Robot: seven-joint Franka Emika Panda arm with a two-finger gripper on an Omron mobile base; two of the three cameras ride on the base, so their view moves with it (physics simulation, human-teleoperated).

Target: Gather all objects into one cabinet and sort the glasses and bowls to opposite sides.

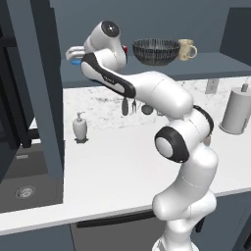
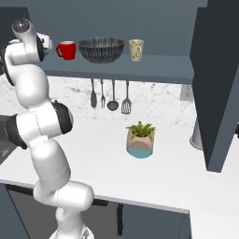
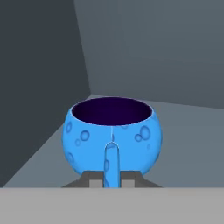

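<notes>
I have the hand point(image 3: 112, 181) pinched shut on the blue cup's point(image 3: 113, 135) handle, cup dead ahead at the shelf's point(image 2: 140, 70) left end; red cup point(image 2: 66, 50), dark bowl point(image 2: 101, 49) and beige mug point(image 2: 136, 49) stand rightward.

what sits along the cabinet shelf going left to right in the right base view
red cup → large dark bowl → beige mug
</notes>
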